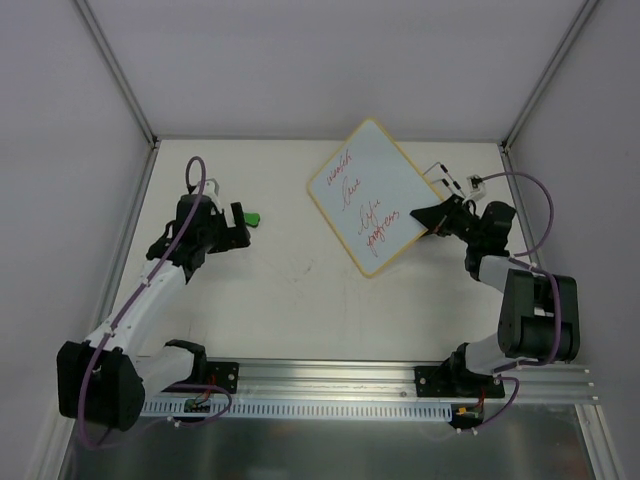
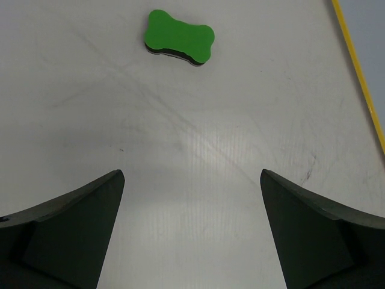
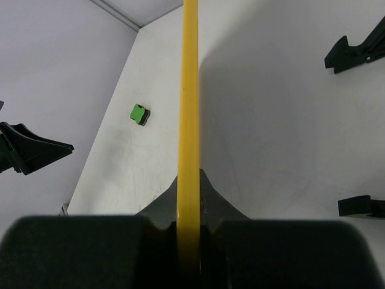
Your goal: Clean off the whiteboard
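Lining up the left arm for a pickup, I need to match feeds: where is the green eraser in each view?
Top external: green eraser left of centre, just right of the left fingers.
Left wrist: top centre, ahead of the open fingers.
Right wrist: small, left of centre, on the table.
Shared landmark: the whiteboard's yellow edge, right of the eraser in all three views.

Flat white scuffed counter (image 1: 290, 310) with faint dark streaks. Plain pale grey wall panels (image 1: 320, 60) on three sides, joined by slanted aluminium corner posts (image 1: 118, 75). Slotted aluminium rail (image 1: 340, 372) along near edge, brushed metal sheet (image 1: 330, 445) below. Light even, diffuse.
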You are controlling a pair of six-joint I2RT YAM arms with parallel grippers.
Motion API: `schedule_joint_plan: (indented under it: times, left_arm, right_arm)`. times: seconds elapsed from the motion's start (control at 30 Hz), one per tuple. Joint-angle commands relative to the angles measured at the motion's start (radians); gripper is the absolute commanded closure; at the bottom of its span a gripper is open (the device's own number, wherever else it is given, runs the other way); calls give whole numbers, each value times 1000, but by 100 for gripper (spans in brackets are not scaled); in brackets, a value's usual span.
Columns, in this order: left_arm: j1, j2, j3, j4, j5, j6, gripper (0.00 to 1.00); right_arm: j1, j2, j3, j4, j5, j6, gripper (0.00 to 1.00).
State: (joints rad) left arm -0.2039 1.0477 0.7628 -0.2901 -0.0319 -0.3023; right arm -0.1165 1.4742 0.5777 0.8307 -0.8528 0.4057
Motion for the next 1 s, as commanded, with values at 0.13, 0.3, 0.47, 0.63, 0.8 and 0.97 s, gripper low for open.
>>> schedule_joint_plan:
  times: [0.13, 0.3, 0.47, 0.63, 0.8, 0.97]
  left_arm:
    - [-9, 179, 101, 120, -75, 35, 1]
    - [-8, 314, 180, 137, -91, 55, 1]
    - [-8, 431, 254, 140, -100, 22, 1]
    - [-8, 529, 313, 132, -151, -71, 1]
    - [-9, 572, 329, 114, -261, -265, 1]
    - [-9, 666, 406, 114, -238, -175, 1]
  right_arm:
    - [26, -5, 20, 54, 37, -65, 100]
    - [31, -2, 16, 33, 64, -74, 100]
    - [40, -3, 34, -25, 78, -113, 100]
    - [44, -3, 51, -76, 81, -140, 100]
    - [46, -2, 63, -104, 81, -162, 100]
    - [51, 15, 74, -102, 74, -157, 100]
